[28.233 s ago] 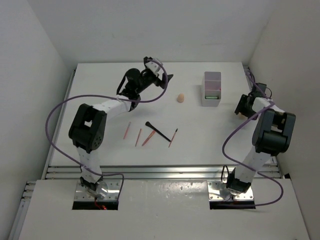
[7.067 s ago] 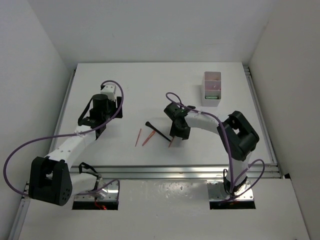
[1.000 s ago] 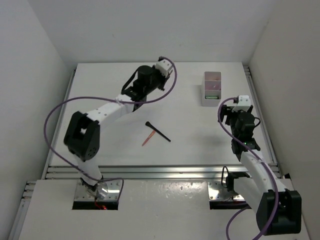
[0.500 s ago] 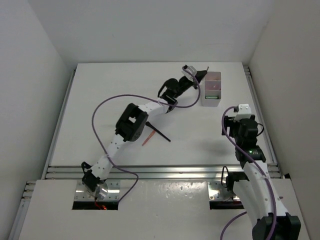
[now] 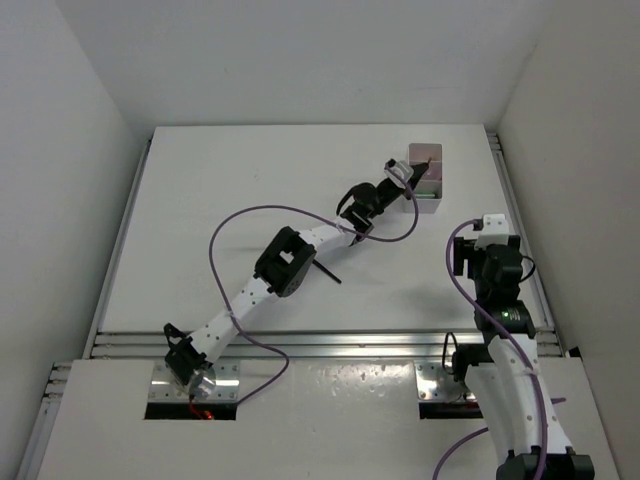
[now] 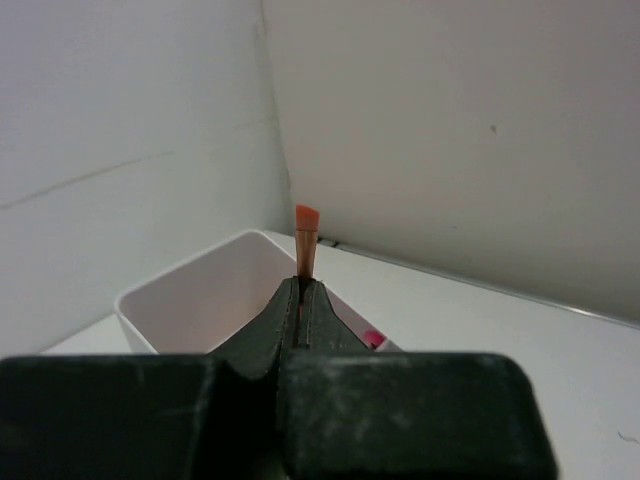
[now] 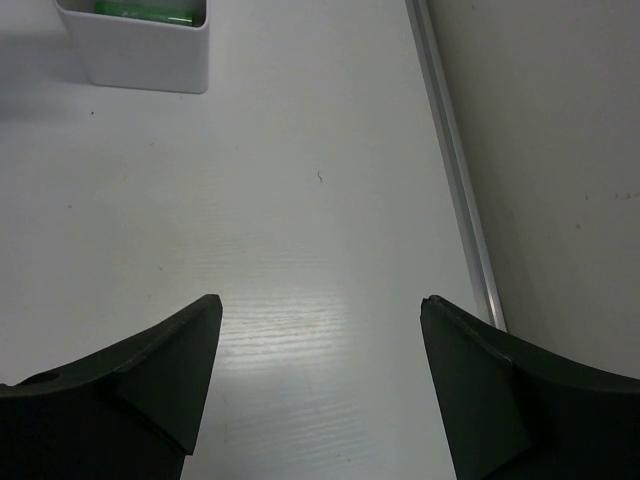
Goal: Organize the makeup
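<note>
Pinched upright between the pressed-together black fingers of left gripper (image 6: 302,292): one thin orange-red pencil (image 6: 305,235), by the rim of a smooth white plastic box (image 6: 190,290) near the far right corner of table (image 5: 220,180). In box, glossy green tubes (image 7: 145,10), number unclear. At table middle, one slim black brush (image 5: 327,272), partly under the arm. Right gripper (image 7: 318,315) spread wide, holding nothing, above bare table near right edge.

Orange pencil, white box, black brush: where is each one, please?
orange pencil (image 6: 305,240), left wrist view, on the shaft below the tip.
white box (image 7: 140,55), right wrist view, on its front wall.
black brush (image 5: 330,275), top external view, on its thin end.
</note>
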{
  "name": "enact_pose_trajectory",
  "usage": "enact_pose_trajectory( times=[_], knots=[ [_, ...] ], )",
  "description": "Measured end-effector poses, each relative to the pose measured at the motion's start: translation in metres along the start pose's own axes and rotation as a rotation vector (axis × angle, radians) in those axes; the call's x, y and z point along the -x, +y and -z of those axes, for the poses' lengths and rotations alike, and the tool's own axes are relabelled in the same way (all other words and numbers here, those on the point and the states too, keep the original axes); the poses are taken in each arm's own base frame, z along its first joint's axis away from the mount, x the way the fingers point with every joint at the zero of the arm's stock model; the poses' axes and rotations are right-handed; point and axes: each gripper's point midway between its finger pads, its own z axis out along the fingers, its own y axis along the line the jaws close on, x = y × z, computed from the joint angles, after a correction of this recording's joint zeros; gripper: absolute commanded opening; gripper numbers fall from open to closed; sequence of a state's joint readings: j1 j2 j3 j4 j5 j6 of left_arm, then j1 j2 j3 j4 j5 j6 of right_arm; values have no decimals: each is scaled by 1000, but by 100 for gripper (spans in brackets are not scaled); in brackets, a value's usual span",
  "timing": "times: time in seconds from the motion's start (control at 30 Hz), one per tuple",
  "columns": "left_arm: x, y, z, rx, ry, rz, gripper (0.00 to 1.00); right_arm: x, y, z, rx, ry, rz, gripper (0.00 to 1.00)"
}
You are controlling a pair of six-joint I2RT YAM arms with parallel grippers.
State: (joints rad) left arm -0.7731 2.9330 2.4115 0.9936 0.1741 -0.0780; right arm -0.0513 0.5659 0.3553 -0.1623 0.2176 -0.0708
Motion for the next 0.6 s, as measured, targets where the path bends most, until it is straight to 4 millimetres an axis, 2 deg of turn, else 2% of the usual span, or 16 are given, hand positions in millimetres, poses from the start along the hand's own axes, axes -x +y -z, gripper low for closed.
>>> enact_pose_trajectory(
  times=[0.1, 0.17, 0.23, 0.33, 0.4, 0.43, 0.47, 0.57, 0.6],
  knots=[
    [12, 6, -6, 19, -32, -28, 0, 0, -3, 0, -14, -1, 12, 81],
    [11, 7, -5, 28, -31, -28, 0, -1, -5, 0, -20, 5, 23, 81],
    [0, 9, 0, 41, -4, -18, 0, -1, -6, -1, -24, 8, 34, 82],
    [-32, 9, 14, 60, 87, 15, 0, 1, -9, -1, -33, 8, 53, 83],
    [-38, 9, 17, 69, 103, 30, 3, 5, -11, 0, -40, 3, 66, 83],
    [-38, 10, 17, 74, 105, 38, 10, 8, -13, 0, -43, -3, 74, 84],
    [-37, 11, 17, 79, 104, 45, 26, 10, -14, 1, -46, -7, 78, 84],
    [-34, 12, 17, 80, 117, 52, 49, 19, -17, 4, -49, -20, 84, 86],
    [-32, 11, 17, 76, 128, 51, 63, 23, -18, 6, -48, -22, 86, 86]
  ],
)
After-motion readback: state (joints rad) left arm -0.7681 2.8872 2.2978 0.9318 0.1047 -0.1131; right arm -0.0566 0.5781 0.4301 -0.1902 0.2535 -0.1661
